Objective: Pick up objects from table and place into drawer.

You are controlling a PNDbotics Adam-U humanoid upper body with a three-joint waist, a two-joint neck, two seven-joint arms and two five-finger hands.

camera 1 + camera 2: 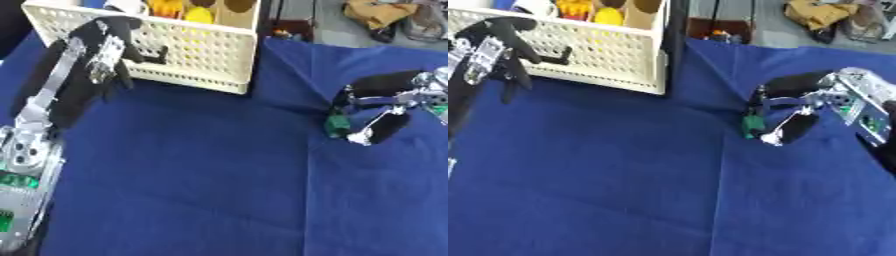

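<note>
While the right hand worked the table's right side, status was:

Right hand: right hand (794, 112) was low over the blue cloth (192, 175), fingers curled down around a small green object (752, 124); looked like a pinch at the fingertips, not a full wrap.
Green object: sat at the tips of that hand, right at the cloth surface; I couldn't tell if it was lifted or touching the cloth.
Left hand: left hand (105, 50) was up against the front wall of the cream lattice basket (201, 47), thumb hooked at the wall, fingers hanging relaxed, holding nothing I could see.
Basket: held yellow and brown items, well apart from the green object.
Drawer: none visible; the basket was the only container.
Step, my read: grasp stage, transfer not yet done.
Risk 1: a fingertip-only hold could let the object slip mid-carry.
Risk 2: fingers might snag the cloth and drag it.
Risk 3: the left hand could nudge the basket.
</note>
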